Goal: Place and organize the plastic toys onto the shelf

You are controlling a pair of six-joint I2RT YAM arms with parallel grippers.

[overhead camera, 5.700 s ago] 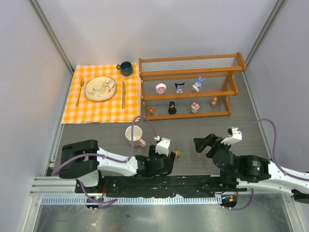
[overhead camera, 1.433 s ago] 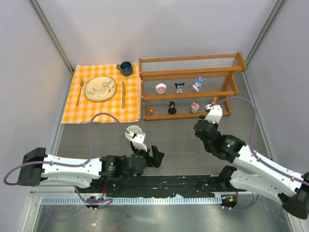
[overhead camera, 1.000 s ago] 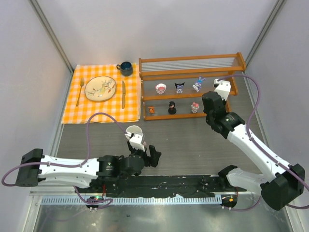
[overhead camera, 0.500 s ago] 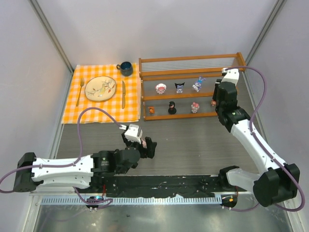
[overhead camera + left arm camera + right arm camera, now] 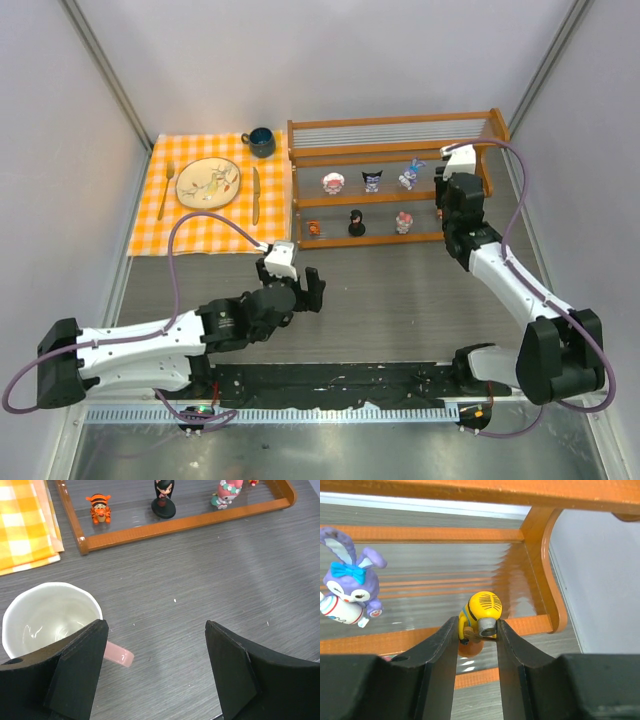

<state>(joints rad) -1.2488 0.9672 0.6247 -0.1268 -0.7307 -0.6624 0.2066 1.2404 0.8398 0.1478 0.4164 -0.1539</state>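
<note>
My right gripper (image 5: 476,625) is shut on a yellow goggled toy (image 5: 482,610), held tilted at the right end of the shelf's (image 5: 400,128) upper tier (image 5: 445,575), right of a purple bunny toy (image 5: 349,592). From above, the right gripper (image 5: 443,188) reaches in beside the bunny (image 5: 410,177). A pink-white toy (image 5: 334,182) and a dark toy (image 5: 372,180) share that tier. On the lower tier stand a tiger (image 5: 99,507), a black figure (image 5: 164,500) and a pink one (image 5: 226,491). My left gripper (image 5: 156,630) hangs open and empty over the table.
A white mug with a pink handle (image 5: 47,615) stands just under my left finger. At the back left lies an orange checked cloth (image 5: 215,228) with a plate (image 5: 208,183), cutlery and a dark cup (image 5: 260,142). Grey walls close in on both sides.
My right arm has swung from the table's front right up to the shelf's right end with the yellow toy. The left arm has stretched forward over the mug, still open.
</note>
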